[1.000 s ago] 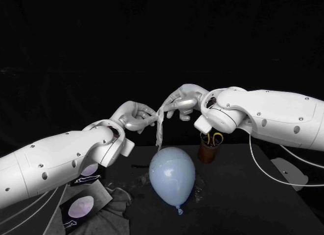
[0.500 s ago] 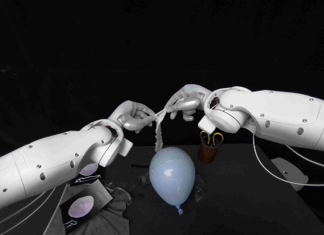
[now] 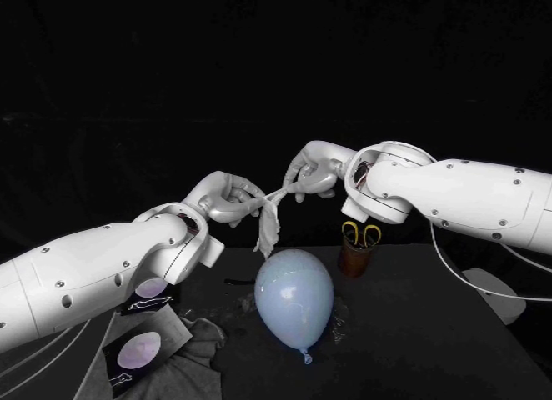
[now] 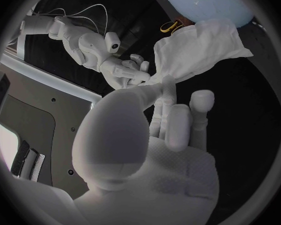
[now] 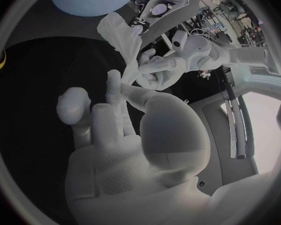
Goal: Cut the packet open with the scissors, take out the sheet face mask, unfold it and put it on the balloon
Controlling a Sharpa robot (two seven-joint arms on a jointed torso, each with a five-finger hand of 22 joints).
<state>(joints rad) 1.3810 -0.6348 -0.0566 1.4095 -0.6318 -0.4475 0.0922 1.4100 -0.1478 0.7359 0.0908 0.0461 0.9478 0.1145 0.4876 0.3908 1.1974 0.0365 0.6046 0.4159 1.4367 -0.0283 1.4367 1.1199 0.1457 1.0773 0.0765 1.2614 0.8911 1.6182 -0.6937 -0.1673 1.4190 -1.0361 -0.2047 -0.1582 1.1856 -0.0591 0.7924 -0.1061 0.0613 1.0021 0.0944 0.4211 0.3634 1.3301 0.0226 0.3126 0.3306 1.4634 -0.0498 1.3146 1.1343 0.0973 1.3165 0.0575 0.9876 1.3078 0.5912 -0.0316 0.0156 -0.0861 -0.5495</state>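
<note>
Standing in a brown cup (image 3: 353,260) at the table's (image 3: 433,333) far edge: yellow-handled scissors (image 3: 360,234). A pale blue balloon (image 3: 294,297) lies mid-table, knot toward the near edge. Above it, the left hand (image 3: 232,198) and right hand (image 3: 312,171) each pinch the white sheet mask (image 3: 268,227), which hangs crumpled. Black packets (image 3: 138,354) sit at the near-left corner, print unreadable.

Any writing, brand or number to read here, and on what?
No text can be read.
The dark packets bear a pale oval and white line marks, too small to read.
Balloon, sheet mask, left hand and right hand are plain.
</note>
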